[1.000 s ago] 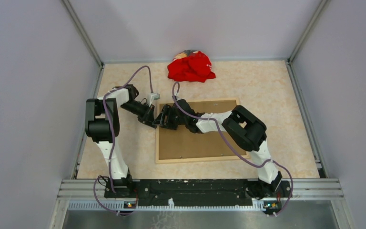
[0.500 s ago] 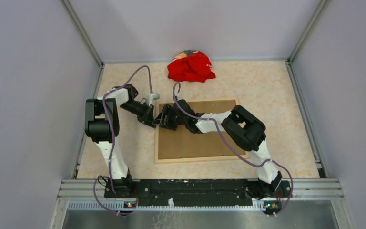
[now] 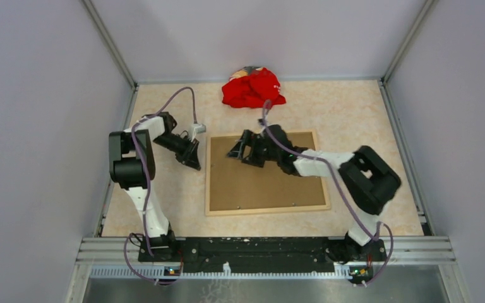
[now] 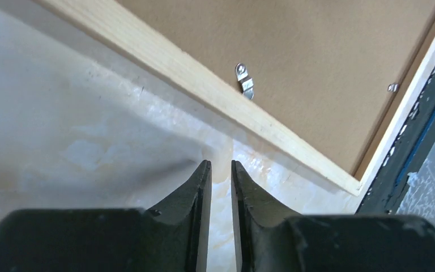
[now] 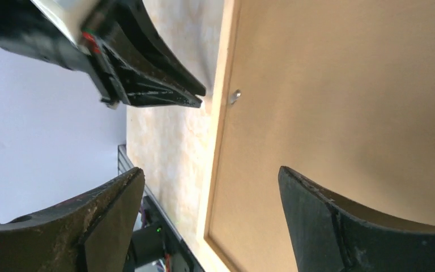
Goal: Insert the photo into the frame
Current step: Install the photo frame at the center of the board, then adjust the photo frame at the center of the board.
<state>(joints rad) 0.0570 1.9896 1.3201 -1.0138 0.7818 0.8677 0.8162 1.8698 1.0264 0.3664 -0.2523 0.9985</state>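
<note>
The top camera looks down from above and behind the arm bases, which sit at 6 o'clock. It stands far off and takes in the whole surface (image 3: 366, 120), with the frame (image 3: 265, 211) in the middle. The left wrist camera is low and very near, looking along the left fingers (image 4: 197, 195) to the frame's 9 o'clock edge. The right wrist camera is close over the backing board (image 5: 345, 102), looking past the right fingers (image 5: 107, 221) to this same edge. Both wrist views share that edge and a metal clip (image 4: 244, 79) beside it.
</note>
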